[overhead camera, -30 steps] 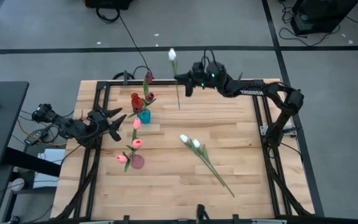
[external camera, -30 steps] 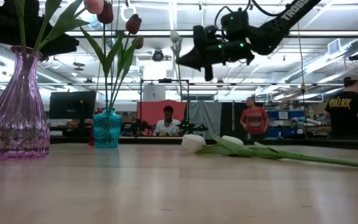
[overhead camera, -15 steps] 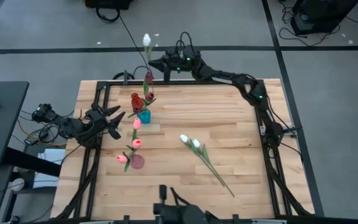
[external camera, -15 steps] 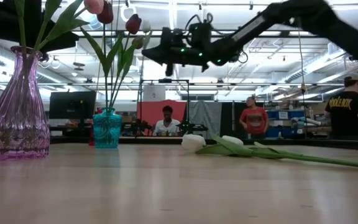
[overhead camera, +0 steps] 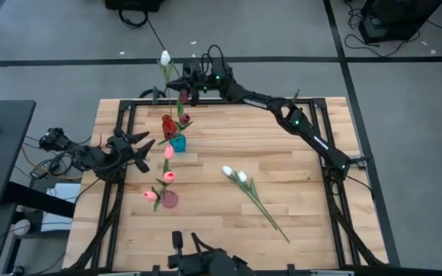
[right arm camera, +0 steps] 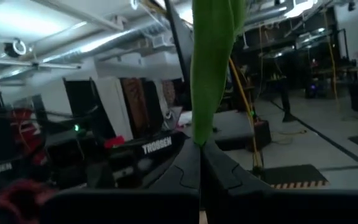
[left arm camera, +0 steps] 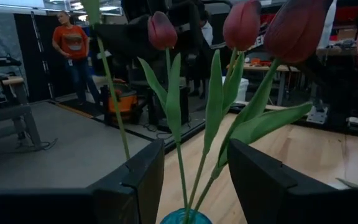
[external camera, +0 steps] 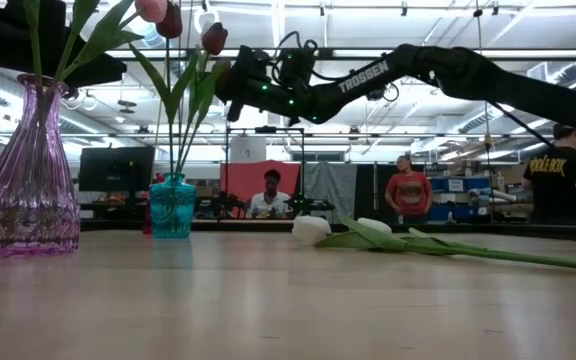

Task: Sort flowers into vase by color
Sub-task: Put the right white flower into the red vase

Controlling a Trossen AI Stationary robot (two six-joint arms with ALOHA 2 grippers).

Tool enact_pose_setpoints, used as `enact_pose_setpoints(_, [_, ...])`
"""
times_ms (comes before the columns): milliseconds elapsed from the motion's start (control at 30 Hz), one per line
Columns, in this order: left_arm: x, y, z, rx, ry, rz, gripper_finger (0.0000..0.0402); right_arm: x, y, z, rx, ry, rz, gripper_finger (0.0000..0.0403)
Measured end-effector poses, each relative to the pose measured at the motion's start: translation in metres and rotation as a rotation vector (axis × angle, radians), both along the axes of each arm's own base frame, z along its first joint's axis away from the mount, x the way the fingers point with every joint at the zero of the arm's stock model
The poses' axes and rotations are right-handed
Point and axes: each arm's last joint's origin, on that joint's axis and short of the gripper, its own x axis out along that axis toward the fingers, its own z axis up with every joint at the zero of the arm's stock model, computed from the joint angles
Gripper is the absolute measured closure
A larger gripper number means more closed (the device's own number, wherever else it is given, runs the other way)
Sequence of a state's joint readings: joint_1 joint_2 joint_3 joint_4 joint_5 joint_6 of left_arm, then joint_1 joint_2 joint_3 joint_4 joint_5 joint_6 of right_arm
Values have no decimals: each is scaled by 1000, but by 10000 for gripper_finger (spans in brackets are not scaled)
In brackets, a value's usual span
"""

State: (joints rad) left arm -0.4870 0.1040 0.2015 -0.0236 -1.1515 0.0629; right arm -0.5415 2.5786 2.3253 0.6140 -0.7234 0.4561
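now right tool [overhead camera: 181, 82] farther left

**Flower and vase count**

You have two vases: a teal vase [overhead camera: 177, 142] and a pink vase [overhead camera: 169, 198]. Count three white tulips: two white tulips [overhead camera: 234, 174] lying on the table [overhead camera: 298, 184], one raised white tulip [overhead camera: 165, 57]. Pink tulips [overhead camera: 168, 163] number three; maroon tulips [overhead camera: 170, 123] look like three, though they overlap.

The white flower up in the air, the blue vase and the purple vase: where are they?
White flower [overhead camera: 165, 57], high view, its bud.
Blue vase [external camera: 172, 208], low view, its body.
Purple vase [external camera: 28, 180], low view, its body.
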Motion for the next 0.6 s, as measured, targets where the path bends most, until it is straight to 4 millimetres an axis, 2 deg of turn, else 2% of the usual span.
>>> enact_pose_setpoints(200, [-2, 0, 3, -20, -3, -17, 220, 1, 6, 6, -51, -25, -3, 396])
enact_pose_setpoints(333, [-1, -1, 11, -78, -124, -46, 220, 9, 19, 6, -105, -49, -39, 395])
enact_pose_setpoints(600, [0, -2, 8, -56, -109, -75, 220, 23, 42, 1, -215, -82, -111, 395])
